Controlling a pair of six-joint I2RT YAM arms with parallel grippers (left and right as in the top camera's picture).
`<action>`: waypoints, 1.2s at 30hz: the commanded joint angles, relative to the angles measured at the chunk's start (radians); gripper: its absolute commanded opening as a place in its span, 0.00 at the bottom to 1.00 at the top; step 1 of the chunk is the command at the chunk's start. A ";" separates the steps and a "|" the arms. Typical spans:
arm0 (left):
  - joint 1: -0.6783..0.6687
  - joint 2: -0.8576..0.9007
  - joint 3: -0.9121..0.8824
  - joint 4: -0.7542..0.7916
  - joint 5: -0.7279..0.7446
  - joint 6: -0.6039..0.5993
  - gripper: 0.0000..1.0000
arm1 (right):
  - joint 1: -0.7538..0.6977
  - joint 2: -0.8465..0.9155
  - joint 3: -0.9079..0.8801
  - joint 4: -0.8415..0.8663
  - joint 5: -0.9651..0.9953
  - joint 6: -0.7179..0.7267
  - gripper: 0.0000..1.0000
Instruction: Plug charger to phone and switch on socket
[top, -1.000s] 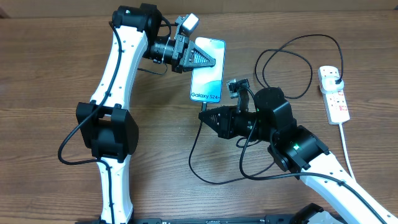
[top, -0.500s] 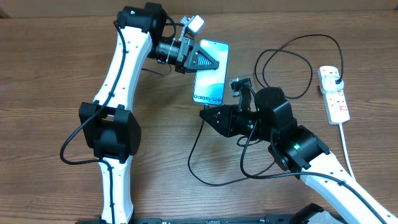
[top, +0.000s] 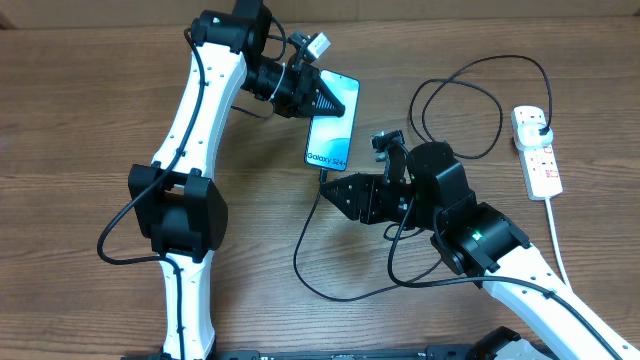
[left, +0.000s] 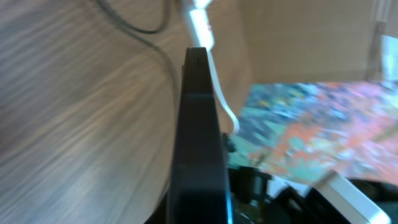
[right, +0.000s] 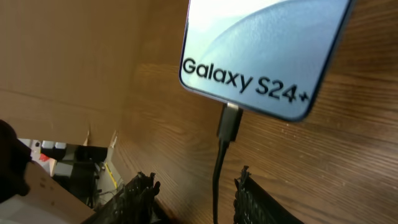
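Note:
The phone (top: 333, 120) has a light blue screen and is tilted up, with its far end held in my left gripper (top: 318, 97). In the left wrist view the phone (left: 199, 143) shows edge-on between the jaws. The charger's connector (right: 229, 122) sits in the phone's (right: 267, 50) bottom edge, and it also shows in the overhead view (top: 322, 173). Its black cable (right: 217, 177) runs down between the open fingers of my right gripper (right: 194, 199), untouched. My right gripper (top: 338, 192) is just below the phone. The socket (top: 538, 155) lies at the far right with the white plug (top: 541, 126) in it.
The black cable loops on the table in front of my right arm (top: 330, 270) and again behind it (top: 460, 110). The strip's thick white cord (top: 556, 235) runs toward the front right. A wooden table (top: 80, 120) lies under everything.
My left gripper has rolled and shifted slightly, tilting the phone more onto its edge. The cable's slack loop has swung left. My right gripper has stayed just below the phone.

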 joint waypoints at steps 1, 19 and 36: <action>-0.004 -0.013 0.000 0.022 -0.135 -0.095 0.04 | -0.003 -0.002 0.005 -0.013 0.027 -0.005 0.44; 0.010 -0.013 -0.253 0.268 -0.394 -0.323 0.04 | -0.002 -0.002 0.005 -0.087 0.034 -0.009 0.44; 0.068 -0.013 -0.473 0.443 -0.429 -0.323 0.04 | -0.002 0.010 0.005 -0.091 0.041 -0.008 0.45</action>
